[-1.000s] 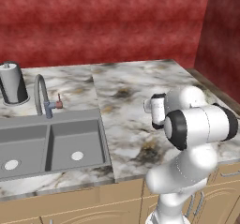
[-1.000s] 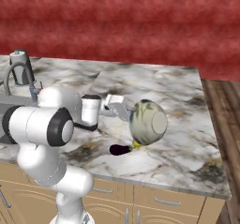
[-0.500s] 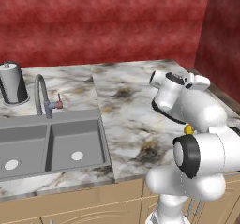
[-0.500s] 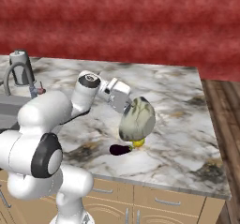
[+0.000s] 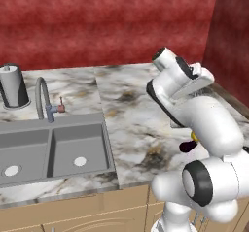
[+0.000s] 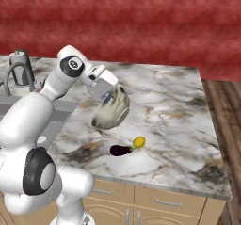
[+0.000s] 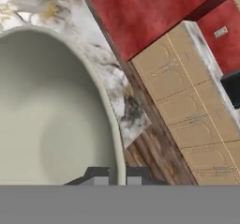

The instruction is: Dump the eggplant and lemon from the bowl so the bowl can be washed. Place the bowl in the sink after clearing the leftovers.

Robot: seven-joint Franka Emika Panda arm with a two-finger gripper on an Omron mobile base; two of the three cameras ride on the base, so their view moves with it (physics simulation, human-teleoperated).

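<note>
A mottled red wall (image 5: 97, 27) runs behind the end effector (image 6: 109, 93), turning a corner on its far side into a darker red side wall (image 5: 232, 37). Below the end effector spreads a white-and-brown marbled counter (image 6: 174, 106) over tan wooden cabinet drawers (image 6: 164, 205) with metal handles. Beyond the counter's end, dark wood plank floor (image 6: 228, 111) shows. Lighting is even and soft.

You see a white-and-brown marbled stone counter (image 5: 126, 114) running beneath a mottled red wall (image 5: 97, 22). At its back left corner stands a grey paper towel roll on a holder. Light wooden cabinet fronts (image 6: 155, 205) line the counter's underside.
</note>
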